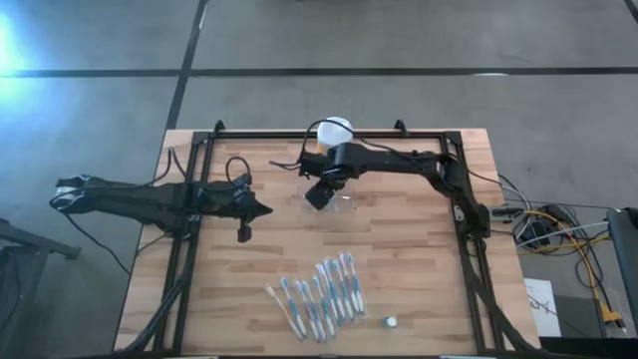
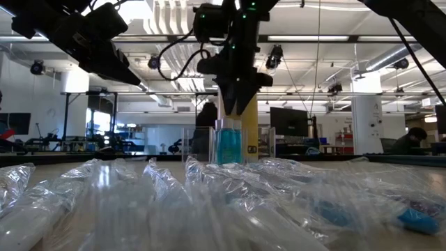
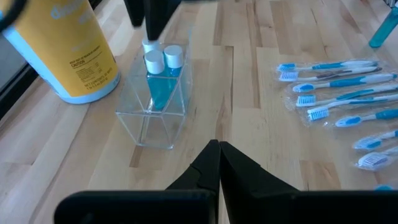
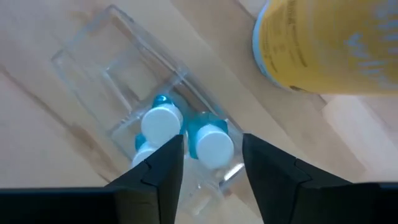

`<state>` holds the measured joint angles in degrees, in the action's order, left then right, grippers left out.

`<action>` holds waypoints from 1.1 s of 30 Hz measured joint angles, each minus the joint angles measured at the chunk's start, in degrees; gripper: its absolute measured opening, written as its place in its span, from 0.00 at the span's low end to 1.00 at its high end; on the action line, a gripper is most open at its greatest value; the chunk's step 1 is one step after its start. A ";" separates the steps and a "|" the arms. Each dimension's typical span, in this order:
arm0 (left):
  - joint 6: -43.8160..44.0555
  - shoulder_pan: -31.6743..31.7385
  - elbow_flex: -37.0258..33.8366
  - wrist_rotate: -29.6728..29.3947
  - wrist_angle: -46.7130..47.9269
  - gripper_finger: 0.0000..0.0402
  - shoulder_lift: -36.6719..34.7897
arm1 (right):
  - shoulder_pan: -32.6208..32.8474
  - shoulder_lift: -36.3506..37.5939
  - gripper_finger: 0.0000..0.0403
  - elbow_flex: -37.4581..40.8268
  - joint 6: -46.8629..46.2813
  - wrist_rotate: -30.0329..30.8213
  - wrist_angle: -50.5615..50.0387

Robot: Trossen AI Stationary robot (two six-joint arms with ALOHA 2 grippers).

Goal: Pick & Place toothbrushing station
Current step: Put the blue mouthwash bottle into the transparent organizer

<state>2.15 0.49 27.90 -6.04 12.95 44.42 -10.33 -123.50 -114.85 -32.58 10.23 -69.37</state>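
The toothbrushing station (image 3: pixel 152 115) is a small clear plastic holder standing on the wood at the table's far middle, also seen in the right wrist view (image 4: pixel 109 74) and the low view (image 2: pixel 202 146). Blue tubes with white caps (image 3: pixel 163 62) stand upright in one of its slots. My right gripper (image 4: pixel 212 146) hangs just above them, pointing down and open, a finger on either side of one white cap (image 4: pixel 211 143) without touching it. My left gripper (image 3: pixel 218 149) hovers shut over the table's left part (image 1: pixel 244 231), holding nothing.
A yellow jar with a white lid (image 1: pixel 334 130) stands just beyond the holder, close to it (image 3: pixel 68 50). Several wrapped toothbrushes (image 1: pixel 319 294) lie in a row near the front edge, with a small white thing (image 1: pixel 391 322) to their right. Bare wood lies between.
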 joint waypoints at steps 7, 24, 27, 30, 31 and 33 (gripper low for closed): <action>0.00 0.00 0.00 0.00 0.05 0.02 0.00 | 0.36 4.70 0.44 -5.72 0.25 0.40 -11.55; 0.46 0.00 0.00 0.02 1.42 0.02 -0.02 | 32.49 30.20 0.33 1.99 -26.69 7.42 -18.61; 1.27 0.00 0.00 0.02 1.27 0.02 -0.02 | 40.90 30.39 0.31 4.24 -35.19 12.52 -18.16; 2.06 0.00 0.01 0.03 1.17 0.02 -0.02 | 47.20 29.46 0.28 6.41 -42.87 13.91 -17.39; 2.34 0.00 0.00 0.02 1.20 0.02 -0.02 | 48.79 28.63 0.27 7.05 -44.79 13.76 -17.06; 2.47 0.00 0.01 0.04 1.13 0.02 -0.02 | 51.04 27.06 0.25 8.28 -47.57 13.36 -15.72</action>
<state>4.62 0.49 27.91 -6.01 14.08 44.40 40.72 -96.44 -106.57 -80.14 23.59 -85.09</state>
